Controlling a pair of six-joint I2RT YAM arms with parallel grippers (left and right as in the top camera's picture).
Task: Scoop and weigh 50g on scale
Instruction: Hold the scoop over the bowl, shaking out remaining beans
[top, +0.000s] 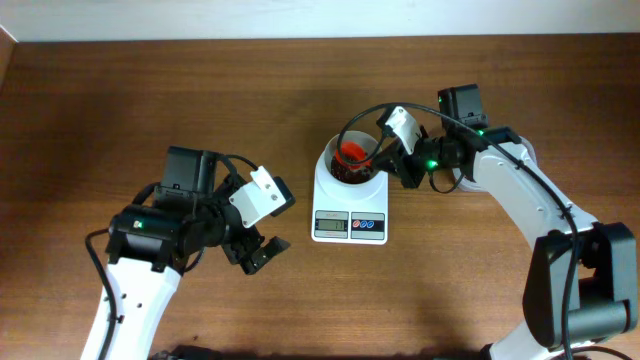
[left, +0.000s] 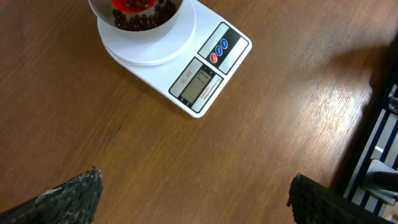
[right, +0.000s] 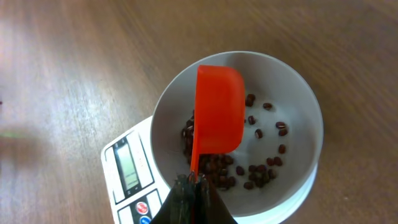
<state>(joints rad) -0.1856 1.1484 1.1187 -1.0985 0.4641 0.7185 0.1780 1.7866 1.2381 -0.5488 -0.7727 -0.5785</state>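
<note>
**Right gripper (right: 191, 184) pinches red scoop (right: 219, 109) over the scale (top: 349, 226)**

Its fingers press together on the scoop's thin handle, holding the cup above the white bowl (right: 298, 118). Dark red-brown beans (right: 214, 169) lie scattered inside the bowl, which sits on the scale at mid-table (top: 120, 100). The left gripper (top: 260, 253) hangs well apart, left of the scale, with its fingers spread wide.

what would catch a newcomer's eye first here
The bright orange scoop, pinched by its handle in the right gripper, hangs over the white bowl on the scale at mid-table. Dark beans lie scattered in the bowl. The left gripper stands open and empty to the scale's left.
</note>
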